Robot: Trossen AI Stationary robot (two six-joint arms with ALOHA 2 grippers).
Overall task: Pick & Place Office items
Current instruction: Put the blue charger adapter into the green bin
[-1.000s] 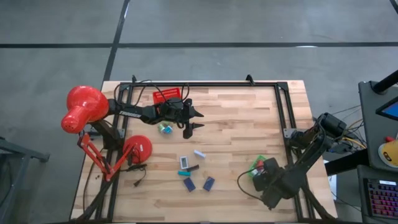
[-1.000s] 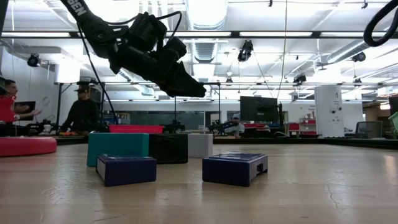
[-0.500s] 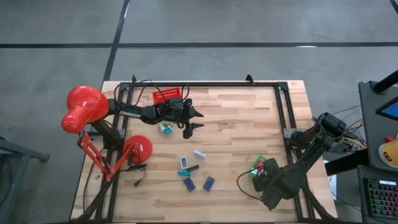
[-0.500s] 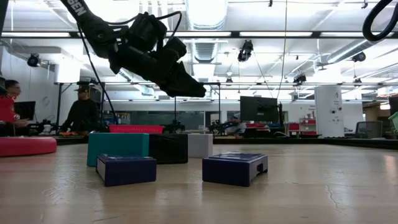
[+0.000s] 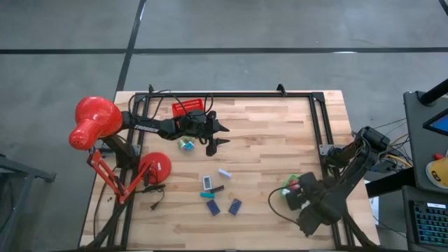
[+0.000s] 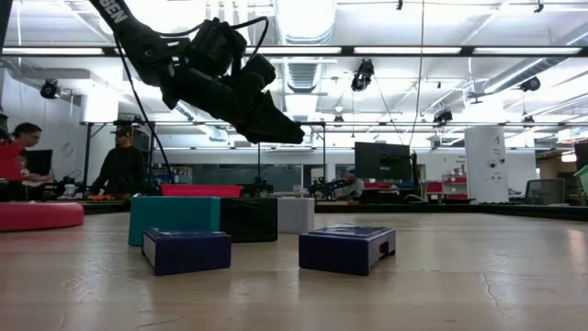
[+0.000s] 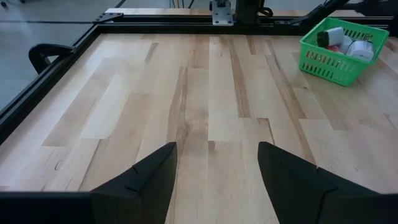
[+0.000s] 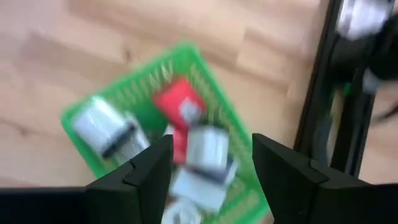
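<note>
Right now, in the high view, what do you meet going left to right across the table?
Red desk lamp → left gripper, open above the wood → two navy blocks at the near edge → green tray under the right gripper, open.

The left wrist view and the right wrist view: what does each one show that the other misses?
Only the left wrist view shows a wide stretch of bare wooden table, the black frame along its edge, and the green tray far off, with the left gripper standing open over empty boards.

Only the right wrist view looks straight down into that tray, so its contents show close up: a red piece and several white pieces, with the right gripper open above them.

Both show the green tray, wooden boards and two dark fingers apart.
</note>
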